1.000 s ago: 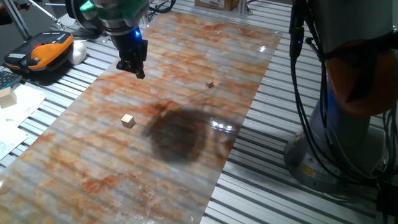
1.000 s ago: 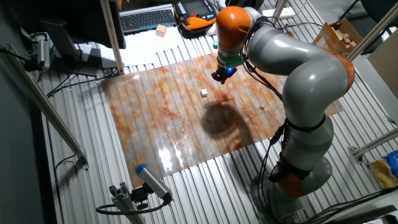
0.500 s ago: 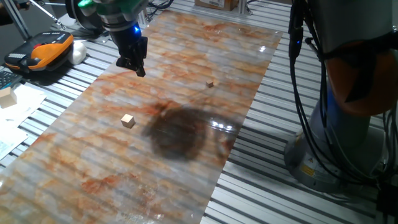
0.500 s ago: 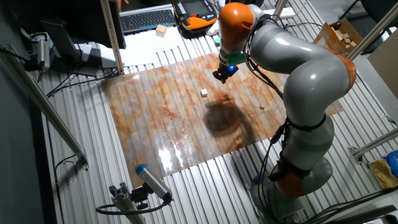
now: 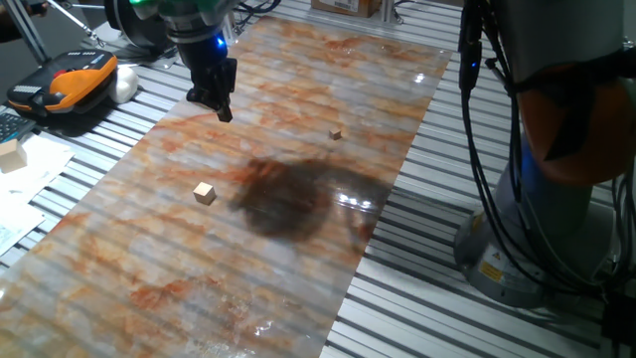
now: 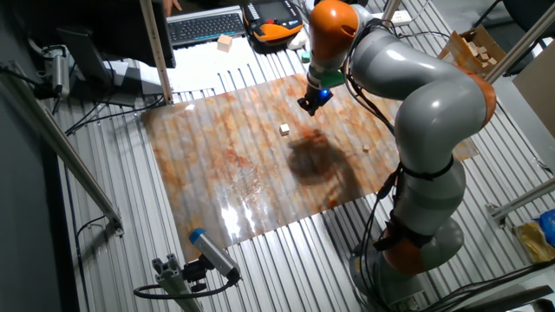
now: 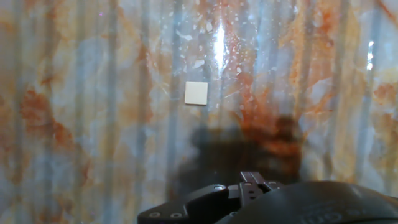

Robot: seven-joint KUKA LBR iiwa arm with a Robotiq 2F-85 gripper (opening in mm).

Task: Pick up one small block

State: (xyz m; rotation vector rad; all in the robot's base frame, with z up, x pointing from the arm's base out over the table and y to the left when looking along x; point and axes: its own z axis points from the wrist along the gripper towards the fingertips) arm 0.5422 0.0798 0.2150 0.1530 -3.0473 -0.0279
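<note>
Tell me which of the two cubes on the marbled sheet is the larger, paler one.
The small block, pale tan, lying out on the marbled sheet left of the dark shadow. The tiny cube farther back is much smaller and browner. The gripper hangs above the sheet, touching neither.

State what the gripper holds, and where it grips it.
Nothing. The gripper hangs in the air, apart from the small block, which lies on the table.

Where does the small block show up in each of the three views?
One fixed view: small block, left of centre on the marbled sheet.
The other fixed view, upper middle, just below the pincer.
Hand view, above centre.
Shared landmark: the arm's dark shadow beside it.
</note>
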